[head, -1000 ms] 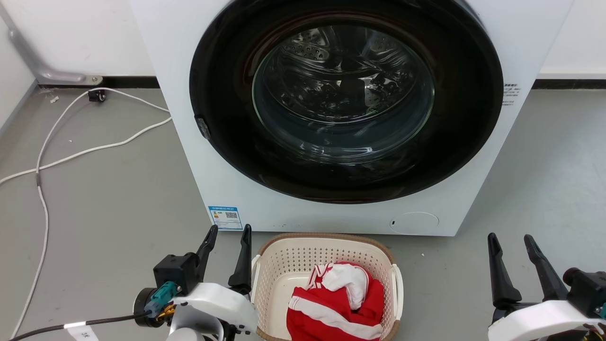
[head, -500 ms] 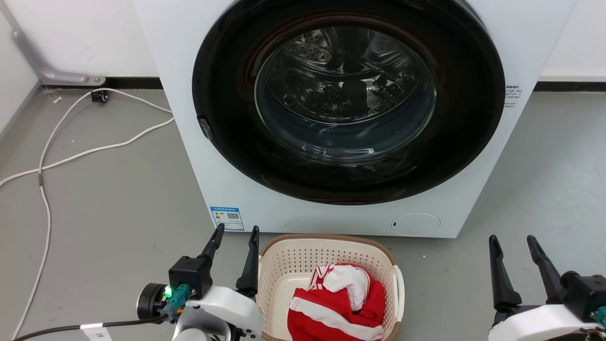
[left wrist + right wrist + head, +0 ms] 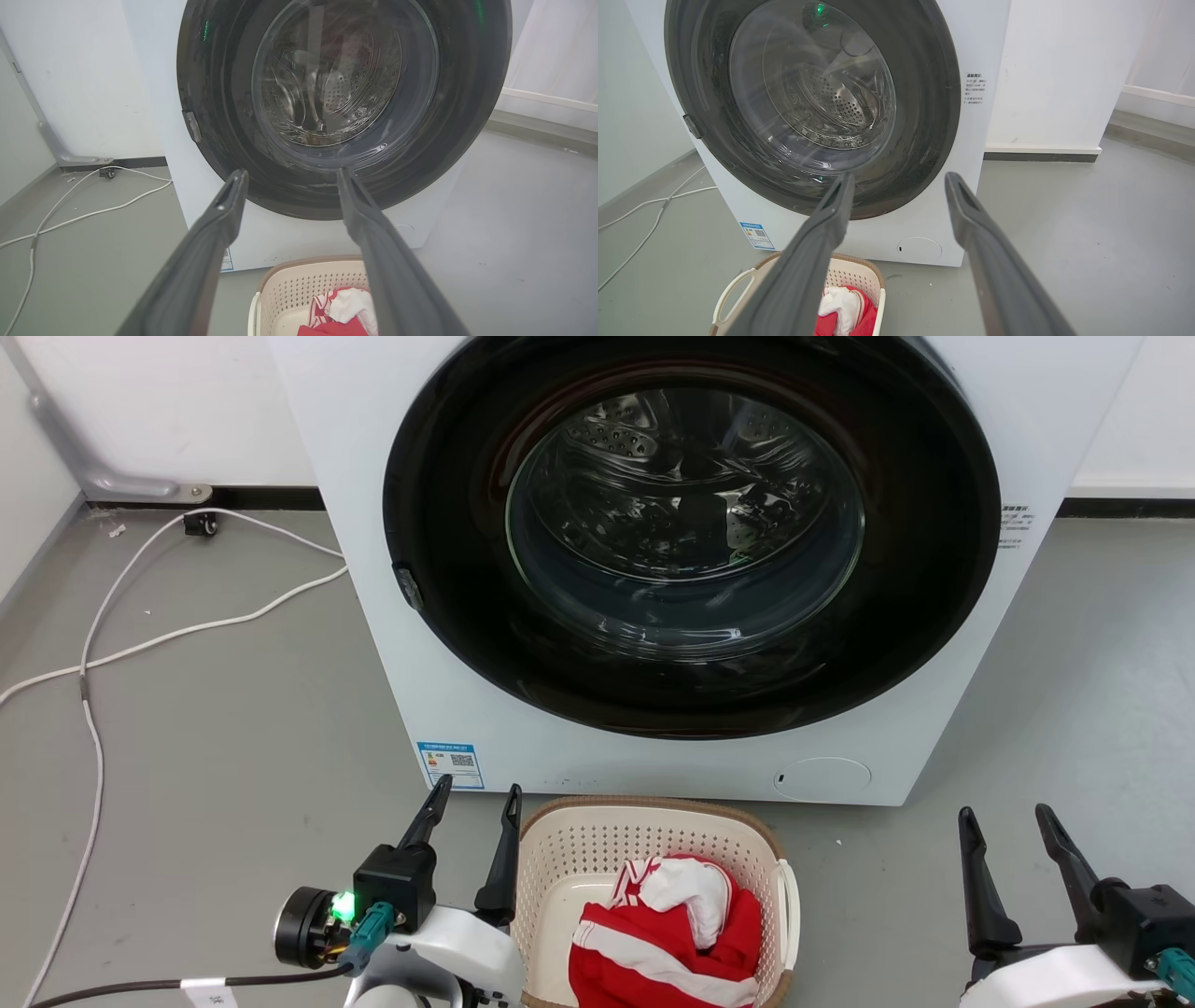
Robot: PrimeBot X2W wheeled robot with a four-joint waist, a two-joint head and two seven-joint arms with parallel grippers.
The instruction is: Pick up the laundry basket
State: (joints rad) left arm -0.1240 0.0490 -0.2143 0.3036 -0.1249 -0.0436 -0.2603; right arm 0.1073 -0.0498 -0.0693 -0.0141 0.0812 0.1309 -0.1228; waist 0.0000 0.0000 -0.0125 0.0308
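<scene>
Slowly, over the last second, the left end effector [image 3: 478, 785] has crept in towards the laundry basket [image 3: 569, 859], and its wrist has rolled so that a green light now shows on it. Part of that drift is only the head camera shifting, since the washer [image 3: 392, 644] has slid a little in the head view too, but the arm has gained more than that. Its inner finger now stands right against the basket's left rim; whether it touches I cannot tell. To my eye it is lining up on the left side of the basket, and no grasp has begun.

Its two fingers are spread wide and hold nothing. The right end effector [image 3: 1004, 811] is likewise spread and empty; it has hardly stirred and sits well apart from the white loop handle [image 3: 794, 896] on the basket's right. Both arms are held low, fingers pointing towards the washer. The basket rests on the grey floor [image 3: 215, 728], just before the closed door, with a red and white garment [image 3: 672, 933] inside.
</scene>
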